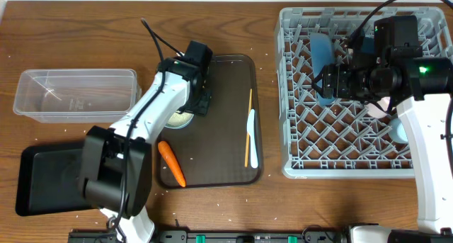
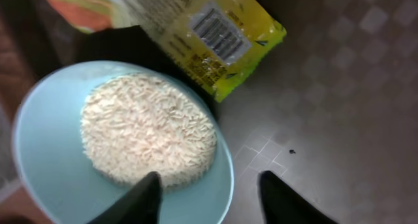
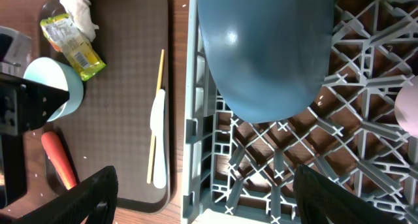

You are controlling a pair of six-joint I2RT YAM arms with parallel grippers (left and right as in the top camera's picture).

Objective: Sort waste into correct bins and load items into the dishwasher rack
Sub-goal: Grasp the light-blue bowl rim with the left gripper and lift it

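- The left gripper (image 2: pixel 209 183) is held with its jaws parted astride the rim of the pale blue bowl (image 2: pixel 52 165). One finger is over the rice (image 2: pixel 147 129) inside, the other outside over the bare floor of the dark brown serving tray (image 2: pixel 339 119). The rim is not yet seen to be pinched.
- No long axis is offered by the round bowl. Its wall is crossed by the line between the fingers, so a plain closing is judged enough to take it by the edge.
- The bowl is set on the tray against the tray's left edge, about halfway along. The left arm is by far the nearer to it.
- That arm is stretched from the table's near edge over the tray's left side, with the wrist bent down onto the bowl.
- Just beyond the bowl, still on the tray, the yellow-green wrapper (image 2: pixel 209 38) is seen, seemingly touching the bowl's far side. The white tissue (image 3: pixel 77 5) lies past it, toward the tray's far-left corner.
- The carrot (image 1: pixel 172 164) is lying at the tray's near-left corner.
- The chopsticks (image 3: pixel 160 70) and the knife (image 3: pixel 159 168) are laid lengthwise along the tray's right side.
- Well off the tray's right edge, the right gripper (image 3: pixel 206 178) is hung over the dishwasher rack (image 3: pixel 372 67) with jaws spread wide and nothing held. The blue plate (image 3: pixel 261 48) is stood among the pegs just ahead of it.
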